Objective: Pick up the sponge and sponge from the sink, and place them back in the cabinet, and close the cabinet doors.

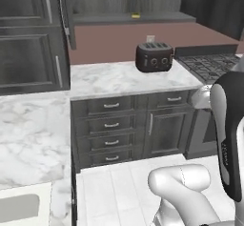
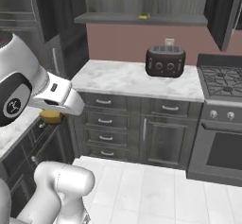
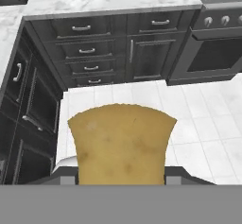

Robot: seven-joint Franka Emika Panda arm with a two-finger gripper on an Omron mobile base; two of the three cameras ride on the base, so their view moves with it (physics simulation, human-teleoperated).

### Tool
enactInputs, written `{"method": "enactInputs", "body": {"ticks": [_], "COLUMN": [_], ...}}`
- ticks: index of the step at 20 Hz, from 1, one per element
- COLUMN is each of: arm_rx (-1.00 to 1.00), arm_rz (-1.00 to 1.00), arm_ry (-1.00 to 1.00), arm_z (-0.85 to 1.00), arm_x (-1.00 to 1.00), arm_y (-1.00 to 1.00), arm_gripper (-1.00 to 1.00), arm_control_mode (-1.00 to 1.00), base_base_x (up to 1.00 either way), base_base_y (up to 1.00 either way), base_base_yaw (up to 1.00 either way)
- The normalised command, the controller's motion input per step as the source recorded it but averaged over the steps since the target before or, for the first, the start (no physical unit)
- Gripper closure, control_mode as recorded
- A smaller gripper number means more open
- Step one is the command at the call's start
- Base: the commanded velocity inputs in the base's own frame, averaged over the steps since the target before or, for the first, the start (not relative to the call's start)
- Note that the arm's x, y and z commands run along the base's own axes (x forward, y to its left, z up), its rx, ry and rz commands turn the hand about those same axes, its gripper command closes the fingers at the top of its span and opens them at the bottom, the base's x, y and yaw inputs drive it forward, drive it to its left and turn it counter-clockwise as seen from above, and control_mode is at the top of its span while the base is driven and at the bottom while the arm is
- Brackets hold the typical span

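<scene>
A golden-tan sponge sits between my fingertips, with my gripper shut on it, high above the white floor in front of the base drawers. In the right base view the same sponge hangs under the hand at the left, over the counter's edge. The other sponge, dark green on yellow, lies on the shelf of the cabinet, also seen as a small sponge on the shelf. The cabinet doors stand open: left one, right one. A corner of the sink shows at bottom left.
A dark toaster stands on the marble counter under the cabinet. A stove with an oven below is to the right. Base drawers line the front. A tall dark panelled unit stands left.
</scene>
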Motion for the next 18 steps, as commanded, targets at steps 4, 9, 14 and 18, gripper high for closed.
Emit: {"method": "enactInputs", "body": {"ticks": [4,9,14,18], "arm_rx": [0.0,0.0,0.0,0.0], "arm_rz": [0.0,0.0,0.0,0.0], "arm_ry": [0.0,0.0,0.0,0.0], "arm_z": [0.0,0.0,0.0,0.0], "arm_x": [0.0,0.0,0.0,0.0], "arm_y": [0.0,0.0,0.0,0.0], "arm_gripper": [1.0,1.0,1.0,1.0], "arm_control_mode": [1.0,1.0,1.0,1.0], "base_base_x": [0.66,0.66,0.55,0.52], "base_base_y": [-0.16,-0.14,-0.2,-0.2], "base_base_yaw": [-0.05,-0.05,-0.1,-0.11]}}
